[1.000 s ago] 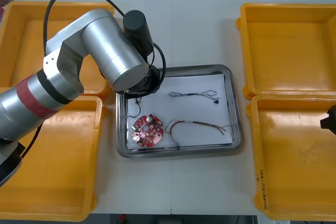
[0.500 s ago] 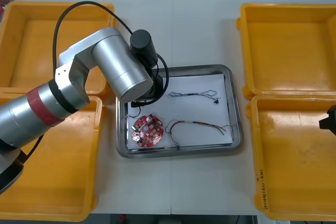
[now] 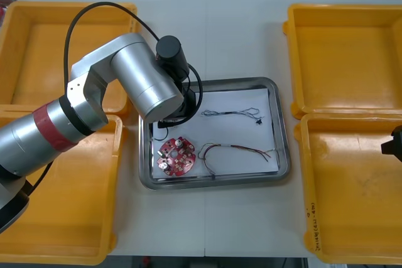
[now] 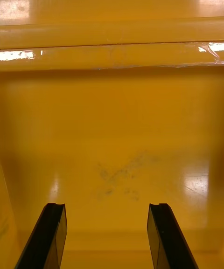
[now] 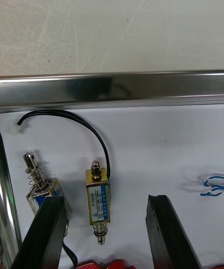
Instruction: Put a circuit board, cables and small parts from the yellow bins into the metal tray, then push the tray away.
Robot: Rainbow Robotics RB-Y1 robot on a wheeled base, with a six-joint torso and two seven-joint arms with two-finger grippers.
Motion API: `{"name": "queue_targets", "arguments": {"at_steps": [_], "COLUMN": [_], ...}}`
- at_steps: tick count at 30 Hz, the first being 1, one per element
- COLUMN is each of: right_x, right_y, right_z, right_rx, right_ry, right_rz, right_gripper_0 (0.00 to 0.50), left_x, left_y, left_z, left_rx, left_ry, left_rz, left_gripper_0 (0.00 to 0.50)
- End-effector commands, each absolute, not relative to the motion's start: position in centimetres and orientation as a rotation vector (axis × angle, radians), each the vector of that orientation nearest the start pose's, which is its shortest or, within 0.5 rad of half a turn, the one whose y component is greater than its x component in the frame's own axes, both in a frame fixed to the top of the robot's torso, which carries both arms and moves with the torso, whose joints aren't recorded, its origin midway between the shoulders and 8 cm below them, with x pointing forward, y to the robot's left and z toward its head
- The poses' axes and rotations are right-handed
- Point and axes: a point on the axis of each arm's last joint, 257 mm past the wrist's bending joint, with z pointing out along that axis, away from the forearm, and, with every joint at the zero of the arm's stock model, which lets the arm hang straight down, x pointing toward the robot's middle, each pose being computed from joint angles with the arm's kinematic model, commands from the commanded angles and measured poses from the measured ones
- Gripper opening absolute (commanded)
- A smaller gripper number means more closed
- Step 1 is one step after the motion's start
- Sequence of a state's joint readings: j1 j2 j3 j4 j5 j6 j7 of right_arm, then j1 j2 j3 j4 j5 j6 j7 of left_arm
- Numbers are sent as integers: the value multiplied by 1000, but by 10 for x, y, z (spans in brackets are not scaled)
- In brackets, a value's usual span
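The metal tray (image 3: 282, 136), white inside, lies between the bins. In it are a round red circuit board (image 3: 176, 156), a twisted blue and white cable (image 3: 231, 113) and a red and yellow cable (image 3: 239, 152). My left arm (image 3: 138, 80) reaches over the tray's far left corner. My left gripper (image 5: 105, 236) is open just above the tray floor. A small metal part (image 5: 98, 201) with a black cable (image 5: 70, 119) lies loose between its fingers. A second small metal part (image 5: 39, 182) lies beside one finger. My right gripper (image 4: 105, 236) is open over bare bin floor.
Two yellow bins stand on the left (image 3: 38, 48) (image 3: 69, 199) and two on the right (image 3: 345, 54) (image 3: 352, 192). The right gripper's tip (image 3: 394, 142) shows over the near right bin's floor. The tray rim (image 5: 112, 89) runs just beyond the left fingers.
The left arm swung its forearm a little to the right over the tray's far left corner, then held still. The right arm has not moved.
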State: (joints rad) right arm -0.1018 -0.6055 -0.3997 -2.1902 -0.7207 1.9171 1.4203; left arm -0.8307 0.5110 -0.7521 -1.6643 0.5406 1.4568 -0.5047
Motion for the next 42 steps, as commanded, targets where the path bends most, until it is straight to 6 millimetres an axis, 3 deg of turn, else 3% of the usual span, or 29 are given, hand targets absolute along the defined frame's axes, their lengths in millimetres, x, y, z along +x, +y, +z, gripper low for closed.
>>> {"name": "queue_targets", "arguments": {"at_steps": [1, 12, 20, 35, 42], "right_x": [364, 364, 364, 365, 372], "right_y": [-392, -393, -394, -390, -381], "right_z": [-184, -182, -182, -180, -172], "right_rx": [159, 174, 180, 179, 150], "right_ry": [2649, 2642, 2641, 2637, 2621], "right_rz": [14, 18, 21, 45, 72], "right_gripper_0": [500, 500, 500, 500, 500], "left_x": [499, 505, 508, 493, 476], "left_y": [54, 58, 79, 161, 198], "left_z": [-233, -220, -185, -107, -89], "left_rx": [-164, -193, -255, -393, -384], "left_ry": [2559, 2533, 2502, 2528, 2591], "left_rz": [-229, -243, -229, -236, -195], "left_gripper_0": [500, 500, 500, 500, 500]}}
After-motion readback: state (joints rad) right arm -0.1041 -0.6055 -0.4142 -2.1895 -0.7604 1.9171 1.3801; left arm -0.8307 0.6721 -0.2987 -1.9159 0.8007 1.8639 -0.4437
